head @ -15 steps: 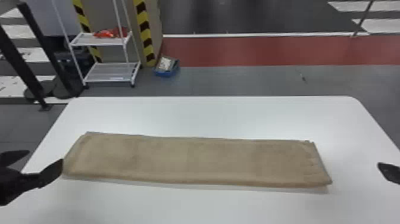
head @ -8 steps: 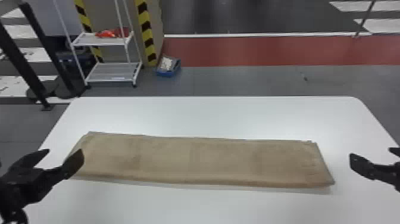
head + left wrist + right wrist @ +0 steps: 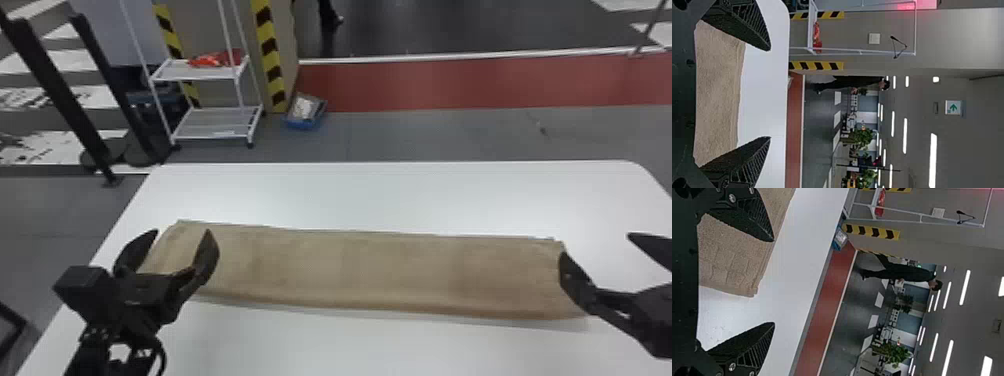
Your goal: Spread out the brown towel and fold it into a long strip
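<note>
Your brown towel point(image 3: 370, 272) lies as a long flat strip on the white table point(image 3: 380, 195), running 9 to 3 o'clock in the head view, its 3 o'clock end slightly nearer you. Left gripper point(image 3: 182, 232) is at the towel's 9 o'clock end, fingers spread wide, nothing pinched; your left wrist view has the cloth showing between them. Right gripper point(image 3: 596, 245) is at the 3 o'clock end, also spread, nothing pinched: one finger point(image 3: 744, 217) is over the towel's end, the other over tabletop. No tips touch cloth. Past the table's far edge, you've got a white rack point(image 3: 194, 72) at 10–11 o'clock and a blue bin point(image 3: 302, 122) near 11.
</note>
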